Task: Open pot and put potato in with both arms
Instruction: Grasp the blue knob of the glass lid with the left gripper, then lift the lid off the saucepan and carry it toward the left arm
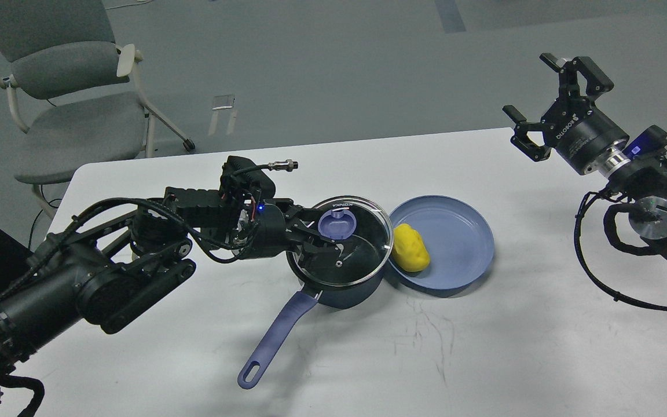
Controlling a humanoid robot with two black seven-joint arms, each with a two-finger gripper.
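Note:
A dark blue pot [345,288] with a long blue handle [278,333] stands mid-table. A glass lid [362,255] with a blue knob [336,222] covers it. A yellow potato [410,247] lies on the left part of a blue plate [461,243], just right of the pot. My left gripper [329,233] is open and low over the lid, with its fingers either side of the knob on its left. My right gripper [533,87] is open and empty, raised above the table's far right.
The white table [484,347] has scuff marks in front of the plate. A grey chair [73,104] stands on the floor beyond the table's far left corner. The pot handle points toward the table's front.

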